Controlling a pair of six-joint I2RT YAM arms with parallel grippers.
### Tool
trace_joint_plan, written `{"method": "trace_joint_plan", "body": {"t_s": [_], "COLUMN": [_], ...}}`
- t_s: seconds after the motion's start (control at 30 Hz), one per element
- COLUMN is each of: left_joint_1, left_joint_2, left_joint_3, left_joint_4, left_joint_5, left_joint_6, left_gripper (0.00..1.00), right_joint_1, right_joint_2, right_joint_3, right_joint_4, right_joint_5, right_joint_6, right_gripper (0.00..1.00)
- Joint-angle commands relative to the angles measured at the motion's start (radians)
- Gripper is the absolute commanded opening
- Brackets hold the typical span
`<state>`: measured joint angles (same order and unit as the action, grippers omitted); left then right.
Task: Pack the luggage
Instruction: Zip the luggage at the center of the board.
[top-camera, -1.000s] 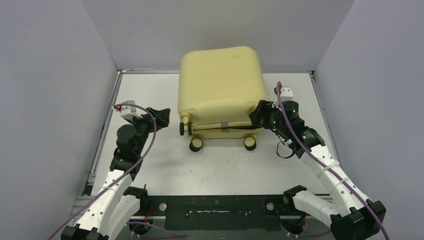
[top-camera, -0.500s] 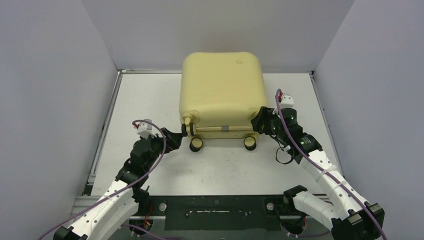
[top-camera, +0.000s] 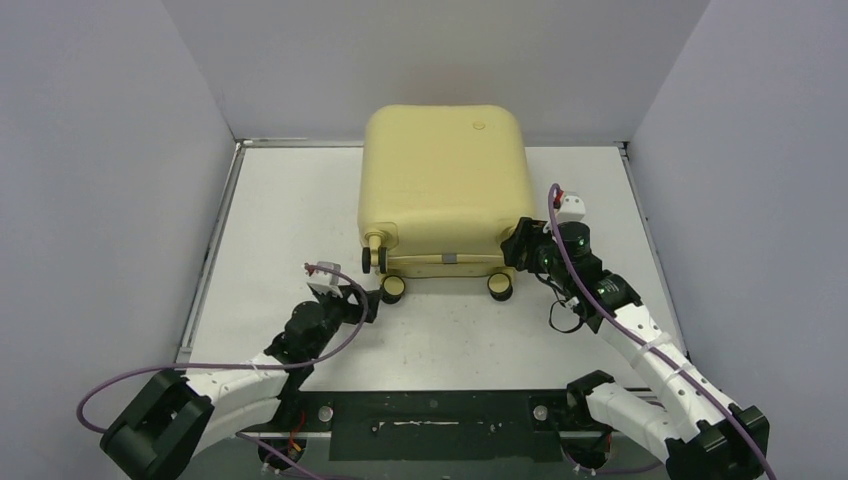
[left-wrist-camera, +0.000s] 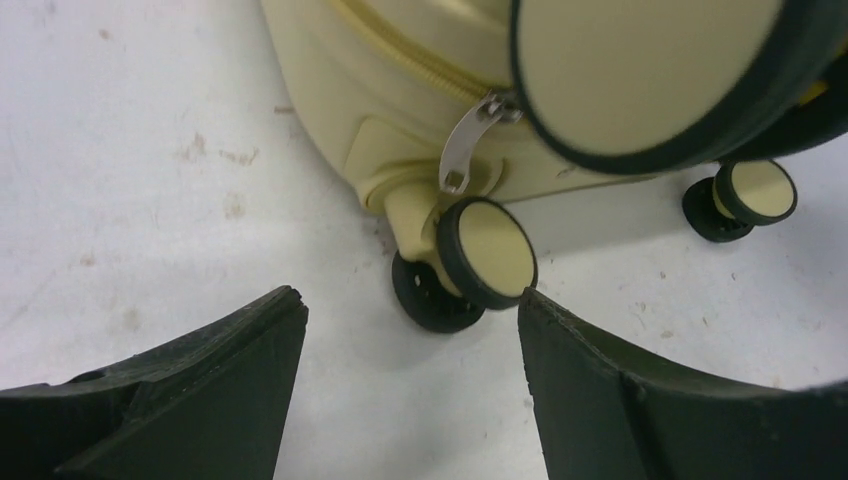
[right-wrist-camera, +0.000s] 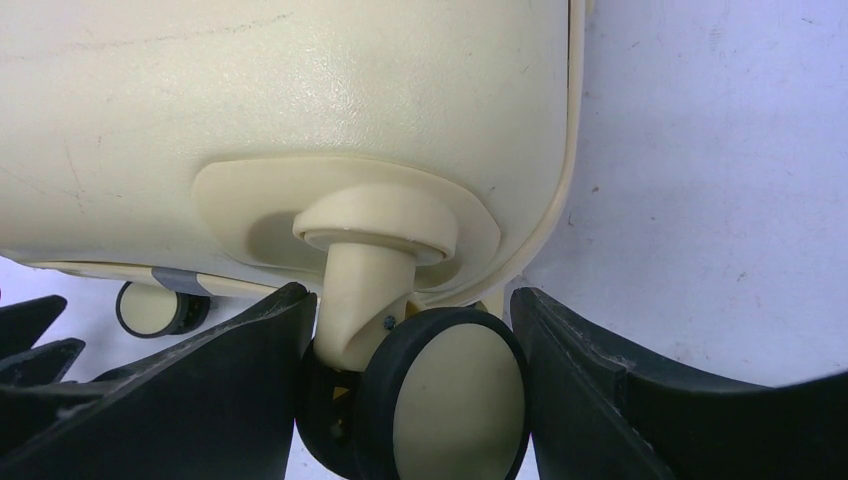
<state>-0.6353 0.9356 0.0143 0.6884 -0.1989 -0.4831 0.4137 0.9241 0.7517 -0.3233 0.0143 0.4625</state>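
Observation:
The pale yellow luggage (top-camera: 445, 180) lies flat and closed at the table's far middle, wheels toward me. My right gripper (top-camera: 520, 246) is at its near right corner, shut on the upper right wheel (right-wrist-camera: 452, 402), with a finger pressing each side of it. My left gripper (top-camera: 362, 305) is open and empty, low over the table just in front of the lower left wheel (left-wrist-camera: 487, 255). The left wrist view also shows a silver zipper pull (left-wrist-camera: 463, 152) hanging at the shell's (left-wrist-camera: 370, 90) corner above that wheel. The black lining is hidden.
Grey walls enclose the white table (top-camera: 290, 200) on the left, back and right. The luggage's two lower wheels (top-camera: 500, 285) rest on the table near its middle. The black base rail (top-camera: 440, 412) runs along the near edge.
The luggage's upper shell has come down onto the lower one. My right gripper came down with the wheel. My left arm swung from the left side, low, to the front left wheel.

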Motion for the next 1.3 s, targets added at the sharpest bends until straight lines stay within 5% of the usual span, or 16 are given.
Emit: {"method": "trace_joint_plan", "body": {"t_s": [0.0,0.43,0.77,1.03,1.27], "left_joint_1": [0.000,0.049,0.045,0.045,0.043], "left_joint_2": [0.101,0.470,0.555,0.492,0.435], "left_joint_3": [0.064,0.164,0.190,0.117,0.111], "left_joint_4": [0.365,0.701,0.716,0.654,0.572], "left_joint_5": [0.016,0.097,0.134,0.071,0.065], "left_joint_6": [0.171,0.199,0.184,0.163,0.172], "left_gripper": [0.74,0.57,0.43,0.61,0.62], "right_joint_1": [0.017,0.039,0.046,0.045,0.046], "right_joint_2": [-0.048,-0.068,-0.062,-0.060,-0.047], "right_joint_3": [0.014,-0.011,-0.010,-0.008,-0.005], "right_joint_4": [0.131,0.143,0.146,0.144,0.152], "right_joint_5": [0.028,0.012,0.017,0.024,0.021], "right_joint_6": [0.021,0.033,0.031,0.027,0.029], "right_gripper": [0.00,0.00,0.00,0.00,0.00]}}
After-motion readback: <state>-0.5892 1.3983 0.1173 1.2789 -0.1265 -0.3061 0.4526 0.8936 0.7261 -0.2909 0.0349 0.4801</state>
